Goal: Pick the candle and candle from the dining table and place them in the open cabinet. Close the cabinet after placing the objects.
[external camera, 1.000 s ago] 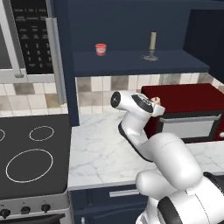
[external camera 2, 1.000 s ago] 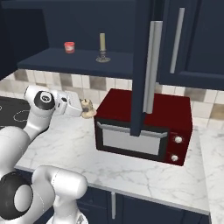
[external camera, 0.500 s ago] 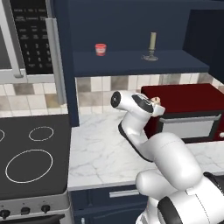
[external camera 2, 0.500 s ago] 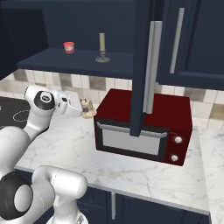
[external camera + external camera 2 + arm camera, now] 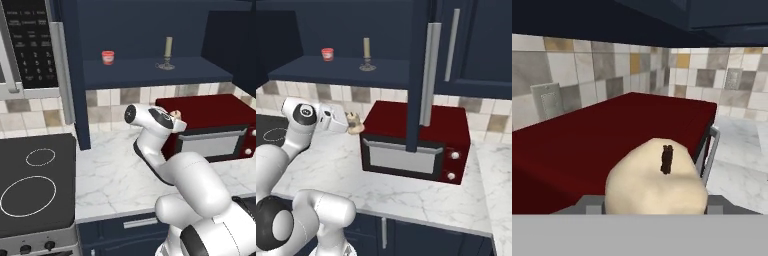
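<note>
My gripper (image 5: 352, 125) is shut on the short lumpy cream candle (image 5: 355, 121), holding it in the air beside the top left corner of a dark red microwave oven (image 5: 416, 142). In the hand view the cream candle (image 5: 657, 180) with its dark wick sits low in the picture and hides my fingertips. From the left base view the candle (image 5: 176, 114) peeks out past the hand. The slim olive taper candle (image 5: 168, 50) stands upright on the shelf of the open navy cabinet (image 5: 150, 71), above the gripper. The dining table is out of view.
A small red cup (image 5: 327, 53) stands on the same shelf, left of the taper candle (image 5: 366, 51). The open cabinet door (image 5: 418, 75), with its long silver handle, hangs edge-on over the microwave. A black stovetop (image 5: 30, 185) lies left on the white marble counter (image 5: 115, 175).
</note>
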